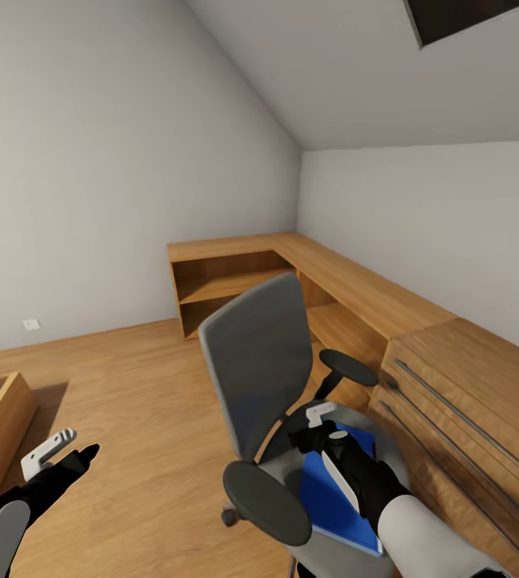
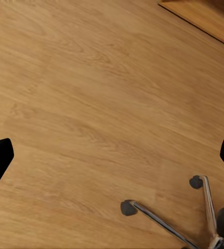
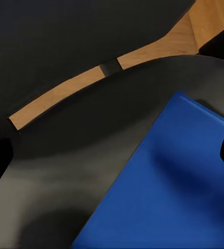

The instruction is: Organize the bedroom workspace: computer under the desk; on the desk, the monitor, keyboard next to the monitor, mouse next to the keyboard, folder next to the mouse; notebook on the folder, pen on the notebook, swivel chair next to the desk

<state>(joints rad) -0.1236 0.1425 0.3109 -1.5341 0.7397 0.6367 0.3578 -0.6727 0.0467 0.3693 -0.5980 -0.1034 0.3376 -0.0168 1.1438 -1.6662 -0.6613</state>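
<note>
The folder lies flat on the swivel chair seat. The right pincer hangs spread directly above the folder, clear of it. The left pincer, spread, sits over the floor beside the chair.

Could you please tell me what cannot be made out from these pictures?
- Folder: head view, partly covered by the right arm and pincer; whether it is gripped is hidden.
- Swivel chair base: head view, hidden by its seat.
- Left pincer: head view, opening unclear.
</note>
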